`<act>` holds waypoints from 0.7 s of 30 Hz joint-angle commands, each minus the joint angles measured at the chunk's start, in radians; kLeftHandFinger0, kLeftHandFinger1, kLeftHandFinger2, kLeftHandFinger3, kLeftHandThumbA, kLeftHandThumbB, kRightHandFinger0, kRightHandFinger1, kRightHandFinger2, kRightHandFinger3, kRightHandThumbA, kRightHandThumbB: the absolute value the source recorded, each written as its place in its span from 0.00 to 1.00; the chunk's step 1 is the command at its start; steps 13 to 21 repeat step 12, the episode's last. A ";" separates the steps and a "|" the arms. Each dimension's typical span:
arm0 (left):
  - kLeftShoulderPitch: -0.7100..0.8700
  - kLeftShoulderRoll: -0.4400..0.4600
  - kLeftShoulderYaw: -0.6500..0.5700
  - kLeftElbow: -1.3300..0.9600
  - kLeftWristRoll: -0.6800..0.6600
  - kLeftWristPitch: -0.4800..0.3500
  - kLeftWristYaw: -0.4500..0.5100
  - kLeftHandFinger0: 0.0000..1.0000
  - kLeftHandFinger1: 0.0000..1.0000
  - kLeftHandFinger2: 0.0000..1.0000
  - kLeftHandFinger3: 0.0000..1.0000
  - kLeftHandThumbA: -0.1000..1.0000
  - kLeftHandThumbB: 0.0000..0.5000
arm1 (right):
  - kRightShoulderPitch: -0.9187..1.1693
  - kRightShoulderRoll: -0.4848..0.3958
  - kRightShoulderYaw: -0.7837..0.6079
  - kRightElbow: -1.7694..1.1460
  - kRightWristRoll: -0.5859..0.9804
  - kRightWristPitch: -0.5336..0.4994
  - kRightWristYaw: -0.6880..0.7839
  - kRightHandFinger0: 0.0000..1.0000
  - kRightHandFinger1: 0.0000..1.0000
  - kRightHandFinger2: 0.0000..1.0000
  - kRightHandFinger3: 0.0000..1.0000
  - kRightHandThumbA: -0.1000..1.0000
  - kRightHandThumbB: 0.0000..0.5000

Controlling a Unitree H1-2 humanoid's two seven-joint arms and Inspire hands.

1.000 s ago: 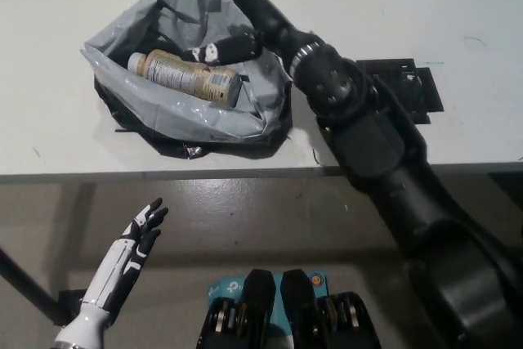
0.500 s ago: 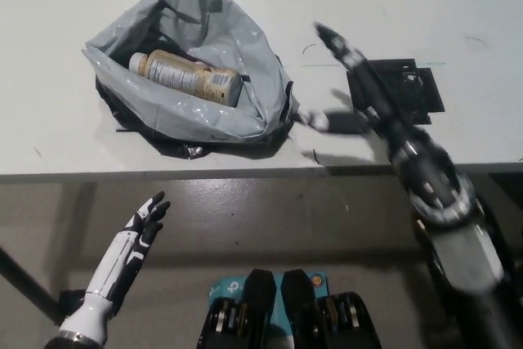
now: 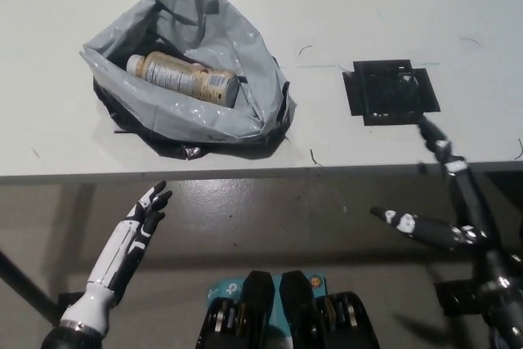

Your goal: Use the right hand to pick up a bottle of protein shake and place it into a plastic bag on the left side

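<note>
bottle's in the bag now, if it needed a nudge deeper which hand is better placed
Left, marginally. The bottle lies inside the plastic bag on the table's left part. The open left hand hangs below that side; the open right hand is at the table's near edge, on the right.

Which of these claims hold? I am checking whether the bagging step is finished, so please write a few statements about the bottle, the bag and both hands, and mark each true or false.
1. The beige protein shake bottle lies on its side inside the grey plastic bag. True.
2. The black right hand holds the bottle. False: it is open, at the table's near edge, holding nothing.
3. The white left hand rests on the bag. False: it hangs open below the white table.
4. A black square plate lies on the table right of the bag. True.
</note>
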 commanded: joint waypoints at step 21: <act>-0.017 0.012 0.024 -0.044 -0.040 -0.016 -0.007 1.00 1.00 1.00 1.00 1.00 0.43 | 0.013 0.027 -0.069 0.232 0.113 -0.301 -0.081 1.00 1.00 1.00 1.00 0.81 0.38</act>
